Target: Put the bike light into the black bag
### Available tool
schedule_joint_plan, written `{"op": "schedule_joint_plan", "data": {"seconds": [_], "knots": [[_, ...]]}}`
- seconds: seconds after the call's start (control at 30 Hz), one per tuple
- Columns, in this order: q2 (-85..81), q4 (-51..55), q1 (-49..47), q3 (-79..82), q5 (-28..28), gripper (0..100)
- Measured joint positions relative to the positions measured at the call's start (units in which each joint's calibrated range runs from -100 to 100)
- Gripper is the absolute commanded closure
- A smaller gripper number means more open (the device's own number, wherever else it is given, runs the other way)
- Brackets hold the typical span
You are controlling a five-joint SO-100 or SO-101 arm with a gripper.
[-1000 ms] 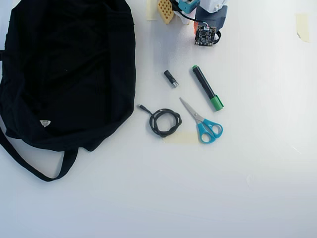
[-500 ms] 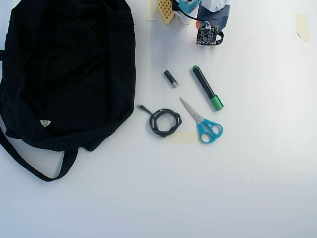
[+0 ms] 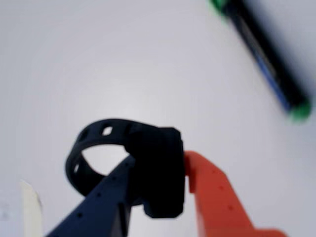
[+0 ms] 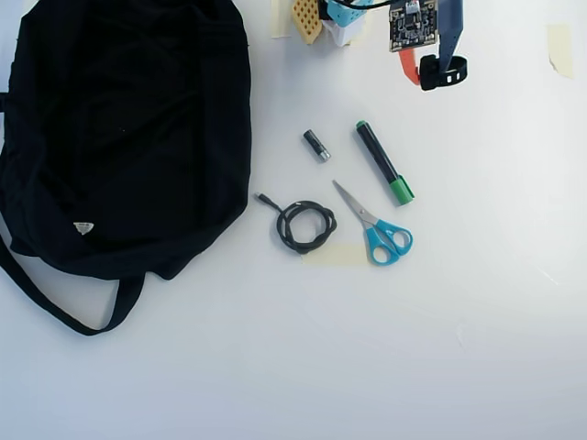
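One bike light (image 3: 158, 170), black with a rubber loop strap, sits pinched between the gripper (image 4: 425, 71) fingers, one orange (image 3: 217, 197) and one dark blue, closed tight on its body at the overhead view's top edge, right of centre. One black bag (image 4: 128, 128) with a small white triangular label, writing unreadable, lies well apart at left. On the white table (image 4: 367, 348): one black-and-green marker (image 4: 384, 162), one blue-handled scissors (image 4: 374, 225), one coiled black cable (image 4: 303, 225), one small black-and-silver cylinder (image 4: 316, 145).
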Motion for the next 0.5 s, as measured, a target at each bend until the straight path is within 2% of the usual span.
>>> {"op": "schedule_joint_plan", "data": {"seconds": [0.27, 0.43, 0.5], "knots": [[17.0, 14.3, 6.8, -20.8, 8.8, 98], [21.8, 16.1, 12.8, -34.7, 14.1, 98], [24.7, 16.1, 15.4, -38.4, 18.0, 98]]}}
